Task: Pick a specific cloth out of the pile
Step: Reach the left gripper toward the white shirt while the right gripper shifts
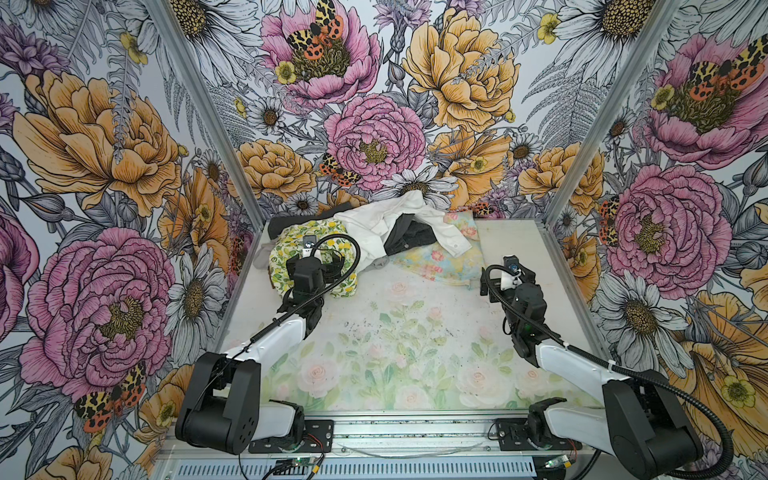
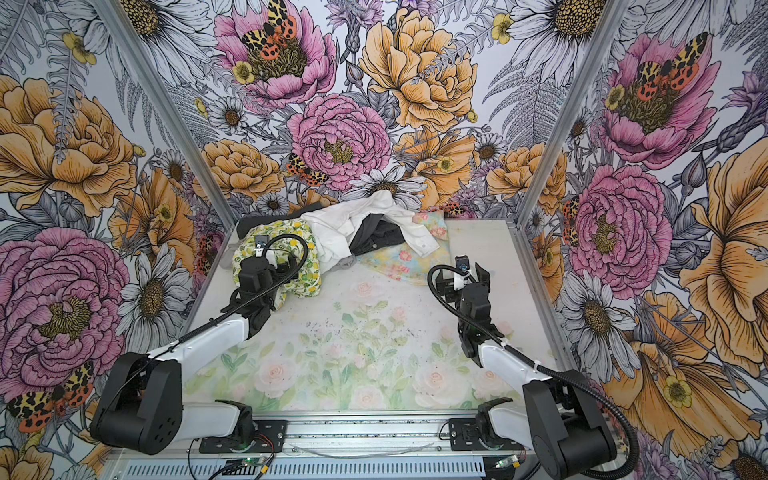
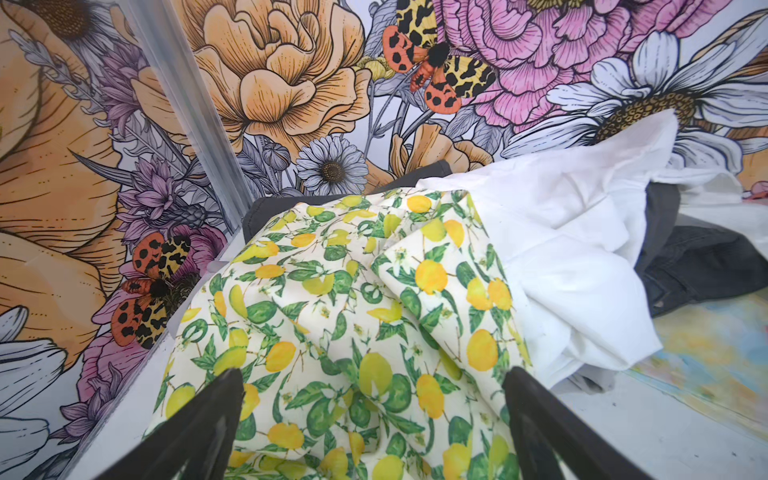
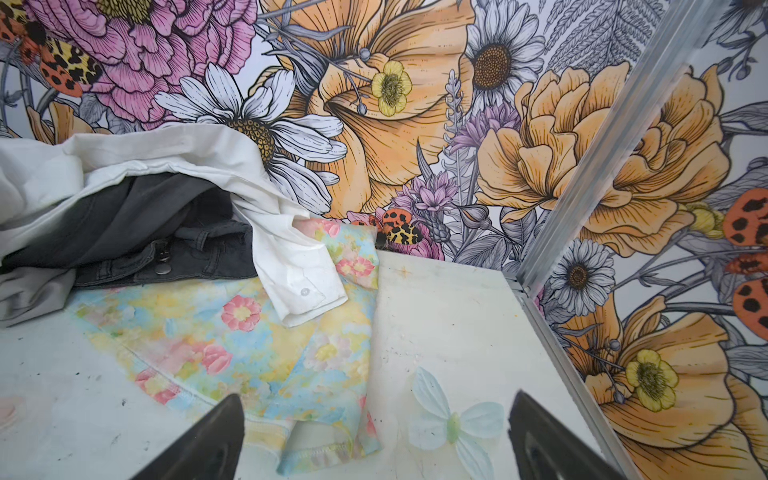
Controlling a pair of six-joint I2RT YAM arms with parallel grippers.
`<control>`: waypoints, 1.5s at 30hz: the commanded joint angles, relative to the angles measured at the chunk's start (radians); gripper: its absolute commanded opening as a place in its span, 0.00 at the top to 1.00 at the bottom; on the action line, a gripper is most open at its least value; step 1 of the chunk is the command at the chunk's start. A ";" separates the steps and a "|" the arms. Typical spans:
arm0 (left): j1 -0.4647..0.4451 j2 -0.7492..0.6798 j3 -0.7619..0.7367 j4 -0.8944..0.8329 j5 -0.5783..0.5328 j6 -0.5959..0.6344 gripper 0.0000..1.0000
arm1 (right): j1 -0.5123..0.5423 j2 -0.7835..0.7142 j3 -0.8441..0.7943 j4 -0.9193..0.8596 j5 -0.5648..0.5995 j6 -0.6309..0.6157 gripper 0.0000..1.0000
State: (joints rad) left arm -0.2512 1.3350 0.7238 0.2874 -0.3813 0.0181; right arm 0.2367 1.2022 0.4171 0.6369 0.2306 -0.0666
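1. The pile [image 1: 386, 235] of clothes sits at the far end of the pale, flower-printed tabletop [image 1: 374, 332], against the back wall. The task's thing, the plain white thin-fabric shirt [image 1: 370, 224], is draped over the middle of the pile in both top views.
2. The shirt lies across the crumpled dark grey garment [image 1: 409, 239]. Its buttoned cuff [image 4: 305, 293] trails out onto the flat pastel floral cloth [image 4: 249, 332].
3. The left claw [image 3: 372, 376] stands wide open and holds nothing. It hangs just above the yellow-green lemon-print cloth [image 3: 332, 307], with the shirt's folded white bulk beside that cloth.
4. The right claw [image 4: 376, 397] is also spread wide and empty. It hangs over the bare table just right of the pastel floral cloth, with the cuff ahead of it and apart from it.
5. Judged from this, the step in hand is the approach. No cloth is gripped and the shirt lies untouched in the pile.
6. The next move likely calls for one claw to reach white fabric alone. The cuff looks the cleanest target, since only the floral cloth lies under it.
7. The risk is a pinch that gathers the floral cloth, or the lemon print on the left side, along with the shirt.
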 commanded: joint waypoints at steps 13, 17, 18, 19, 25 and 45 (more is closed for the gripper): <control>-0.134 0.078 0.356 -0.521 0.079 -0.156 0.04 | 0.014 -0.004 -0.011 0.007 -0.157 0.048 0.03; -0.164 0.145 0.462 -0.630 0.086 -0.168 0.05 | 0.015 0.005 -0.006 0.005 -0.183 0.050 0.04; -0.178 0.161 0.487 -0.650 0.076 -0.166 0.05 | 0.015 0.006 -0.008 0.009 -0.180 0.050 0.03; -0.194 0.180 0.515 -0.674 0.068 -0.164 0.05 | 0.016 0.005 -0.011 0.013 -0.178 0.050 0.03; -0.249 0.306 0.659 -0.771 0.046 -0.177 0.07 | 0.015 0.006 -0.010 0.018 -0.176 0.048 0.04; -0.226 0.659 0.970 -0.878 0.122 -0.258 0.10 | 0.043 0.035 0.047 -0.035 -0.541 0.068 0.04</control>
State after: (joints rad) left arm -0.4965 1.9762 1.6459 -0.5812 -0.2787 -0.2111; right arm 0.2668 1.2217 0.4316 0.6094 -0.2447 -0.0147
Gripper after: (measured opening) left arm 0.903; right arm 0.958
